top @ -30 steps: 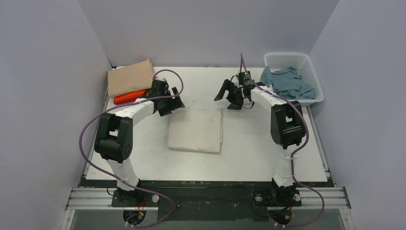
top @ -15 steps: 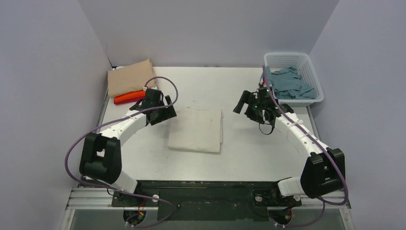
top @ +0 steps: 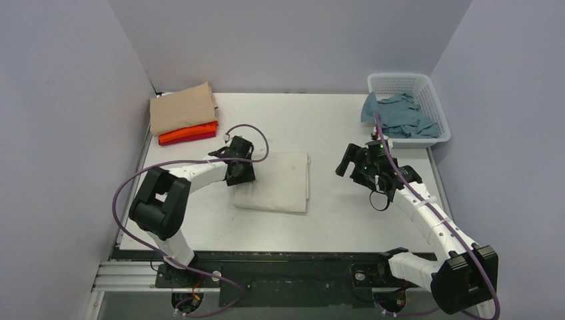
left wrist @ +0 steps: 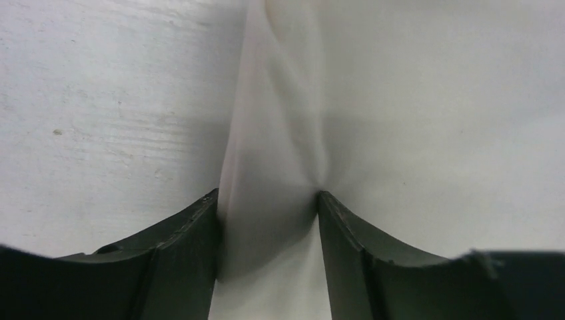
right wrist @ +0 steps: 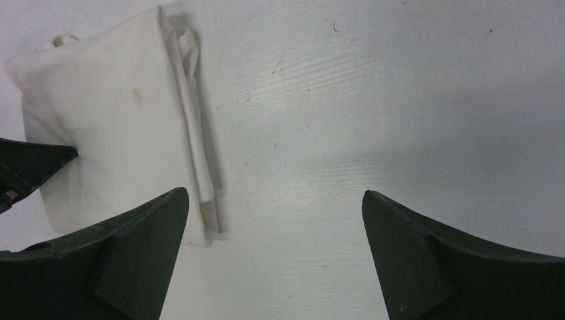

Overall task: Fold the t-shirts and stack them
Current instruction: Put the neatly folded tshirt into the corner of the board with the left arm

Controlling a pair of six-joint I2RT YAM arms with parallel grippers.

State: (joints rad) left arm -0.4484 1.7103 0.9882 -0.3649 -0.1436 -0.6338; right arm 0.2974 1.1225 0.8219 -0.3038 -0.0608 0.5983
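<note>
A folded cream t-shirt (top: pixel 276 180) lies flat in the middle of the table. My left gripper (top: pixel 241 172) is at its left edge. In the left wrist view the cream t-shirt (left wrist: pixel 400 100) puckers into a ridge between the fingertips, and the left gripper (left wrist: pixel 268 200) is closing on that ridge. My right gripper (top: pixel 353 167) hangs open and empty to the right of the shirt, above bare table. The right wrist view shows the right gripper (right wrist: pixel 274 197) wide open, with the cream t-shirt (right wrist: pixel 113 120) at the left. A grey-blue t-shirt (top: pixel 400 115) lies crumpled in the basket.
A stack of folded t-shirts sits at the back left: tan (top: pixel 181 107) on top, orange (top: pixel 190 132) under it, red (top: pixel 200 137) at the bottom. The white lattice basket (top: pixel 426 87) stands at the back right. Grey walls close in three sides.
My left gripper has come down from near the stack onto the cream shirt's left edge. My right arm has swung toward my base and to the right, away from the table's centre.
</note>
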